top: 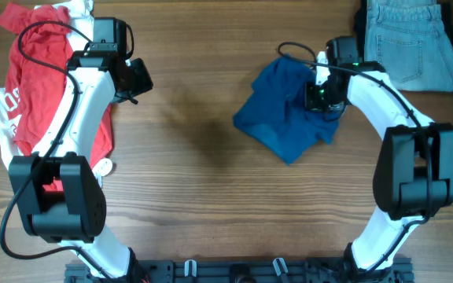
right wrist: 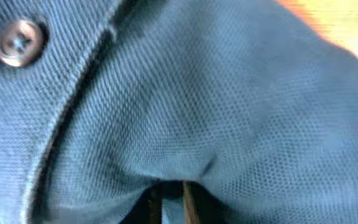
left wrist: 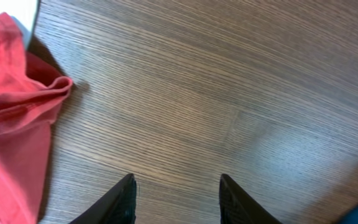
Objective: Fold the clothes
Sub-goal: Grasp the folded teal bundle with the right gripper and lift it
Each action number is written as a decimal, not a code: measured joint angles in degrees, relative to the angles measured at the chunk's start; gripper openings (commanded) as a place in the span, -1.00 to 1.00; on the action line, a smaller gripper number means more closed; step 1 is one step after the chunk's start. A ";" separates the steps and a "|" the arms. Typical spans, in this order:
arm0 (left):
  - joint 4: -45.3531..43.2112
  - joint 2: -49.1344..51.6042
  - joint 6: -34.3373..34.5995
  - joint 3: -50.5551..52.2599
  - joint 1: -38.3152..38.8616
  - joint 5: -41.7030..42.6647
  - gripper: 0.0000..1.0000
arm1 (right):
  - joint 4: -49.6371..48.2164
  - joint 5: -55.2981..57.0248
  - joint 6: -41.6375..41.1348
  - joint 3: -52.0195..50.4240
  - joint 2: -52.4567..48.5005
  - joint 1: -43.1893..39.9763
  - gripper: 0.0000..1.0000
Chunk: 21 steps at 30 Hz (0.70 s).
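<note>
Layout: dark blue shirt [top: 285, 118] lies bunched on the counter [top: 211, 181] right of centre, toward the far side, no clear long axis. Right pincer [top: 321, 94] sits down in its far-right edge, jaws nearly shut; left pincer [left wrist: 178, 190] hangs with jaws apart, empty, well off to the left by the red shirt [top: 38, 71].

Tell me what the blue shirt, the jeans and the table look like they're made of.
The blue shirt: a matte knit, probably cotton pique; the right wrist view shows a fine pebbled weave beside a plastic-looking button.
The jeans: faded light denim, judging by the stitched back pocket.
The table: wood or wood-look laminate, faintly glossy; straight grain lines and a soft reflection.
</note>
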State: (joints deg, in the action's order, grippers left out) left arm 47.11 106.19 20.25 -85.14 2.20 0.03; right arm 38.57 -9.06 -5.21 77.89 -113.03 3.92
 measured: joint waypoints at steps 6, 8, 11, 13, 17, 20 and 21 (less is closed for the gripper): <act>-0.48 0.00 0.00 0.00 0.00 -1.05 -0.10 | -0.92 0.63 1.77 1.29 0.00 -0.07 -0.11; -0.85 0.00 0.00 0.00 0.00 -1.25 -0.11 | 1.36 0.55 2.40 4.35 0.00 -0.07 -0.03; -0.87 0.00 0.00 0.00 0.00 -1.46 -0.11 | 8.07 -1.42 2.82 10.45 0.00 -0.09 0.06; -0.96 0.00 0.00 0.00 0.00 -1.64 -0.10 | 12.41 -3.45 3.65 13.86 0.39 0.04 0.12; -0.96 0.00 0.00 0.00 0.00 -1.66 -0.10 | 19.39 -5.55 6.88 15.39 2.69 1.81 0.54; -1.11 0.00 0.00 0.00 0.00 -1.66 -0.10 | 23.28 -5.25 9.79 15.17 3.56 5.66 0.68; -1.18 0.00 0.00 0.00 0.00 -1.66 -0.10 | 23.32 -4.59 10.32 14.60 3.56 7.45 0.68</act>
State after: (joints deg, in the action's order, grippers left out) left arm 45.93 106.19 20.25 -85.14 2.20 -1.63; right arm 61.89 -13.65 5.10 92.49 -109.47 11.38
